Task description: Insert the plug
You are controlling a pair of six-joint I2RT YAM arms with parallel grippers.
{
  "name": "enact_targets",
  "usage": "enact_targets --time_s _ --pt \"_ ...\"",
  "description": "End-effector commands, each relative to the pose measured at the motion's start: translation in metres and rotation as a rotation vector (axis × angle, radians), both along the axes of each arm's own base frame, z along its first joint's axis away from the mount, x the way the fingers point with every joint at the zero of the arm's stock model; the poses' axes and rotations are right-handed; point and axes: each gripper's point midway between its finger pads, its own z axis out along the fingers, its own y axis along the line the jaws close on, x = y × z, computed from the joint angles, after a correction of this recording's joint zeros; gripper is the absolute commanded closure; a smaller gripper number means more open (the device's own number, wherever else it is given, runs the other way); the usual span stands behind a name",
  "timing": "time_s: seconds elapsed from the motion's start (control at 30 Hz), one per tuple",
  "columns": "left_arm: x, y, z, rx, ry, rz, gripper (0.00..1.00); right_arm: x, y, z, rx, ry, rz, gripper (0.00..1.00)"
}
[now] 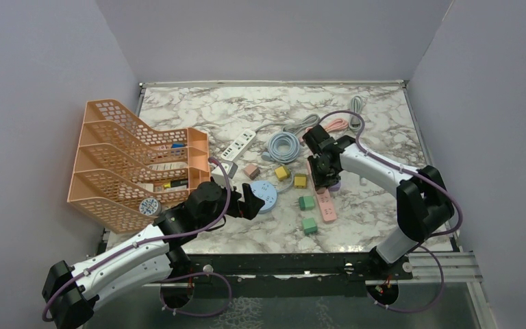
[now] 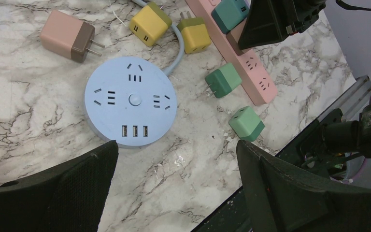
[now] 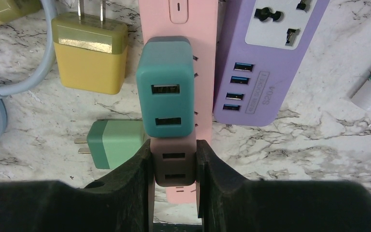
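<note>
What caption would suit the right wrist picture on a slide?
Right gripper pinches a brown adapter on the pink power strip, beside a teal adapter.

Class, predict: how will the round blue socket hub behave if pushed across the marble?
The round blue socket hub lies flat and low, so it probably slides rather than rolls or tips. Its attached cable may drag and swivel it.
</note>
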Motion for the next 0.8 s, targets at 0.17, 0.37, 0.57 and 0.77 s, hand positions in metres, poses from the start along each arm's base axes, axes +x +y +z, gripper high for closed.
enact_targets --time_s 0.17,0.37,0.57,0.77 --pt "0.006 -0.001 0.007 -0.013 -0.028 0.020 0.06 -0.021 -0.012 -0.072 -0.097 0.134 -0.085 0.99" --pt "0.008 0.000 0.012 -0.002 -0.043 0.021 0.06 0.007 0.003 -0.008 0.000 -0.030 -0.130 0.83" --pt "0.011 -0.008 0.017 0.015 -0.068 -0.014 0.05 0.020 -0.002 0.076 0.088 -0.232 -0.222 0.45" --pt "0.002 -0.042 0.024 0.011 -0.110 -0.226 0.09 -0.007 -0.002 0.104 0.254 -0.295 -0.255 0.37"
